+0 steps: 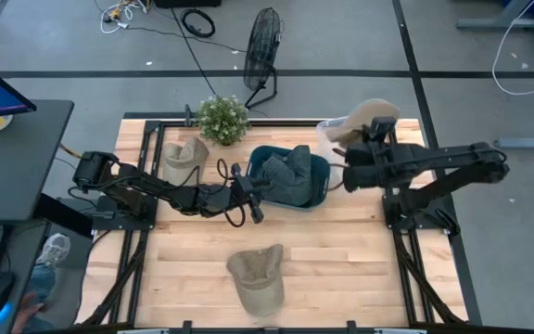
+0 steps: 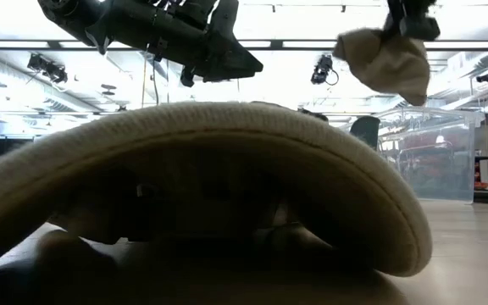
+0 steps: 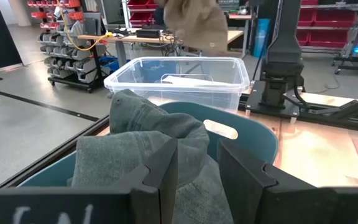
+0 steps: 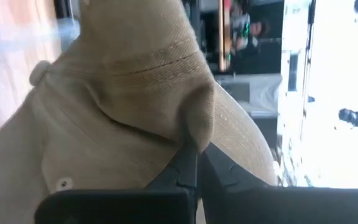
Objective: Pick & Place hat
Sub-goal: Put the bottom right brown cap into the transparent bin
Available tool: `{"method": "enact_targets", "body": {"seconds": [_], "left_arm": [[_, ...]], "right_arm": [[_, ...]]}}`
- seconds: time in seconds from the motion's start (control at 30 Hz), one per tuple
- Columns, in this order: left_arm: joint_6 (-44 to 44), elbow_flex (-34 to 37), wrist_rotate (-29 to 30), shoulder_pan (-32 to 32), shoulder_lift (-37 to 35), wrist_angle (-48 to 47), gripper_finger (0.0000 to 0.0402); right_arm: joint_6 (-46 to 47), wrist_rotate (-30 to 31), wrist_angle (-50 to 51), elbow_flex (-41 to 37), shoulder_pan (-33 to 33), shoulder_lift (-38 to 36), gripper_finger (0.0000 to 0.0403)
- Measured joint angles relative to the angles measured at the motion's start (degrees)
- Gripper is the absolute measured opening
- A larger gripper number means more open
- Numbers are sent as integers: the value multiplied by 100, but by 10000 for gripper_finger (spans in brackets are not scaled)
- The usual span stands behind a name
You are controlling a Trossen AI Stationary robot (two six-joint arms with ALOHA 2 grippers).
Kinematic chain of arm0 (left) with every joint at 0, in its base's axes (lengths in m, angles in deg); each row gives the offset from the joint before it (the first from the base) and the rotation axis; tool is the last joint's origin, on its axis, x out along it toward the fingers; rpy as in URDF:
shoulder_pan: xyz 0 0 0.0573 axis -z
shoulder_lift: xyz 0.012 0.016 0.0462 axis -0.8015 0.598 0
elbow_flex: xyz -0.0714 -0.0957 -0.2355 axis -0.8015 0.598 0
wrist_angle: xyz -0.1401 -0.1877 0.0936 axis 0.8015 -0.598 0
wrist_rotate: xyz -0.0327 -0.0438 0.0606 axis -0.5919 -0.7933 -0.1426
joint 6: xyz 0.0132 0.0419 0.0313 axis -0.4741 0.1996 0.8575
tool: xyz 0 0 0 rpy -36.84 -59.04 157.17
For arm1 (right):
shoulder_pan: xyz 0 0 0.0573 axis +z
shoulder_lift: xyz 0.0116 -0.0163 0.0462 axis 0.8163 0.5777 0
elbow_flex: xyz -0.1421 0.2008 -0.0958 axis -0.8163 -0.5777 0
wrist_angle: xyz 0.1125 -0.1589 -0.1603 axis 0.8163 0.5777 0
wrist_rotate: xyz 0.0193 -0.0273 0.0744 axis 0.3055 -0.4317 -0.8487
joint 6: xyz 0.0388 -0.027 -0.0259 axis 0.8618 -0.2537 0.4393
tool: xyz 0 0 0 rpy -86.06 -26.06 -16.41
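Observation:
A tan hat (image 1: 371, 115) hangs in the air over the clear plastic bin (image 1: 327, 137), with my right gripper (image 1: 367, 141) shut on it. In the low view this hat (image 2: 388, 61) dangles under the gripper (image 2: 407, 21). My left gripper (image 3: 197, 177) is open, just left of the teal basket (image 1: 321, 190), its fingers pointing at the grey-green hat (image 1: 290, 174) heaped inside. Two more tan hats lie on the table, one at the far left (image 1: 184, 156) and one by the near edge (image 1: 256, 278). My right gripper pinches a raised fold of the tan hat's cloth (image 4: 197, 127) between its two shut fingers. The hat is lifted clear and hangs slack below the gripper, above the clear bin. Which part of the hat the fold belongs to, I cannot tell.
A potted plant (image 1: 222, 119) stands at the table's far edge, left of the basket. A fan (image 1: 263, 51) stands on the floor beyond the table. Bare wood (image 1: 360, 260) lies toward the near right. The near hat (image 2: 193, 195) fills most of the low view.

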Motion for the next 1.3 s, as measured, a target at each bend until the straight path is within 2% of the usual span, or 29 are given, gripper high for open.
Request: {"method": "enact_targets", "body": {"seconds": [0.1, 0.23, 0.37, 0.43, 0.5, 0.77, 0.9, 1.07, 1.3], "left_arm": [[21, 0, 2, 0, 0, 0, 119], [-4, 0, 0, 0, 0, 0, 119], [-10, 0, 0, 0, 0, 0, 119], [-16, 0, 1, 0, 0, -1, 119], [-17, 0, 2, 0, 0, -2, 119], [-79, 0, 2, -71, 0, -7, 119], [-128, 0, 2, -120, 0, -4, 119], [-126, 0, 0, -156, 0, -6, 119], [-123, 0, 2, -168, 0, -11, 119]], "right_arm": [[-558, -23, -748, -514, -331, -154, 2], [-2053, -101, -2076, -1323, -637, -198, 2], [-3417, -737, -3264, -2064, -898, -195, 2], [-3630, -1186, -3509, -2327, -946, -196, 2], [-3740, -1299, -3784, -2537, -956, -205, 2], [-3936, -964, -3784, -2760, -952, -198, 13], [-4416, -826, -3850, -2766, -952, -199, 12], [-5216, -42, -3869, -2773, -861, -208, 4], [-5977, 96, -3870, -2773, -708, -264, 3]]}}
